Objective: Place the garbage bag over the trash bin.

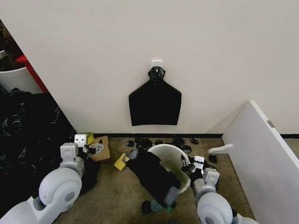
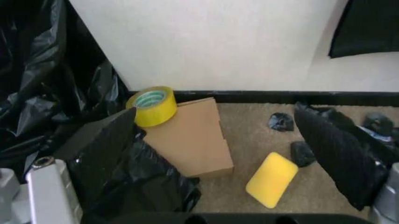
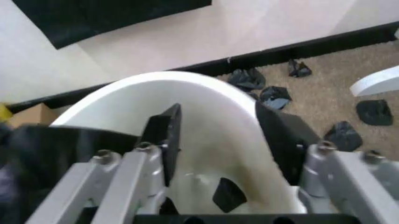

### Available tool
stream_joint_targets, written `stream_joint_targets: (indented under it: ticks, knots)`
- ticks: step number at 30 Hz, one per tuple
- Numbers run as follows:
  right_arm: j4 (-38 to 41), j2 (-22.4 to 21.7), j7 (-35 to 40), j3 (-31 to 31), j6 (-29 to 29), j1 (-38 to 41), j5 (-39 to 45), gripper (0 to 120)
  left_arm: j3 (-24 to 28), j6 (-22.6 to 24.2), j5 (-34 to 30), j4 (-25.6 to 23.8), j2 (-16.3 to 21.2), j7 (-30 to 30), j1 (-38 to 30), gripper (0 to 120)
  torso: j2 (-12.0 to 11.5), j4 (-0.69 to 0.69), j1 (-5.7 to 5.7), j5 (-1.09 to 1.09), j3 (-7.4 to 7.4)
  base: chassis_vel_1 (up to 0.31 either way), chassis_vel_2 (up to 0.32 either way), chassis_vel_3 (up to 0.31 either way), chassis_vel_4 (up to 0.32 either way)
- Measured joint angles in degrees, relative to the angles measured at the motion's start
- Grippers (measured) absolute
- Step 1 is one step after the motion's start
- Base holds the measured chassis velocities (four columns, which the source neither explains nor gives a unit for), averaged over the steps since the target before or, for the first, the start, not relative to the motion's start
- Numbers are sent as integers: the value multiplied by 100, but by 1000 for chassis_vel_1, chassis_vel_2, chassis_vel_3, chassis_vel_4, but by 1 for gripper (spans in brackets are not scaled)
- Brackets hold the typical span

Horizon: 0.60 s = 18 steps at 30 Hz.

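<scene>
The garbage bag [image 1: 153,176] lies draped over the left, near part of the rim of the trash bin [image 1: 174,151], hiding that side of the bucket and trailing down onto the carpet, while the bin's far and right rim stays bare. The right gripper [image 3: 219,140] straddles the bin's right rim with its fingers [image 3: 167,137] partly open, one inside the bucket and one outside. The left gripper [image 2: 218,161], fingers apart, hangs well left of the bin over a cardboard box [image 2: 190,137], a yellow tape roll [image 2: 151,105] and a yellow sponge [image 2: 272,179], its near finger partly lost against black plastic.
</scene>
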Motion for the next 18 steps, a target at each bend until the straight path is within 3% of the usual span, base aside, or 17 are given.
stream_joint_targets:
  ticks: [2,4,6,7,8,9,10,11,14,18]
  knots:
    - [-35,-27,-274,37,90,30,-374,57,33,-16,3,96,30,1,-44,100,0,0,0,1,0,0,0,0,0]
    - [-40,-41,-354,41,114,30,-448,59,35,-20,3,112,41,1,-47,100,0,0,0,1,0,0,0,0,0]
    - [-96,-180,-946,55,357,32,-888,66,39,-37,4,171,82,1,-54,100,0,0,0,1,0,0,0,0,0]
    - [-282,-397,-1911,57,914,36,-1452,72,40,-84,17,280,128,2,-50,100,0,0,0,0,0,0,0,0,0]
    - [-282,-397,-1911,57,914,36,-1452,72,40,-84,17,280,128,2,-50,100,0,0,0,0,0,0,0,0,0]
    - [-541,-575,-3166,69,1442,72,-1977,82,53,-149,51,413,149,1,-27,100,0,0,0,0,0,0,0,0,0]
    - [-624,-614,-3526,70,1530,98,-2115,86,62,-182,62,478,150,1,-16,100,0,0,0,0,0,0,0,0,0]
    - [-624,-614,-3526,70,1530,98,-2115,86,62,-182,62,478,150,1,-16,100,0,0,0,0,0,0,0,0,0]
    - [-877,-688,-4602,60,1573,222,-2347,98,78,-314,68,673,112,-8,32,100,0,1,0,0,0,0,0,0,0]
    - [-1034,-709,-5175,34,1468,310,-2362,100,102,-444,68,734,82,-46,91,100,0,0,0,0,0,0,0,0,0]
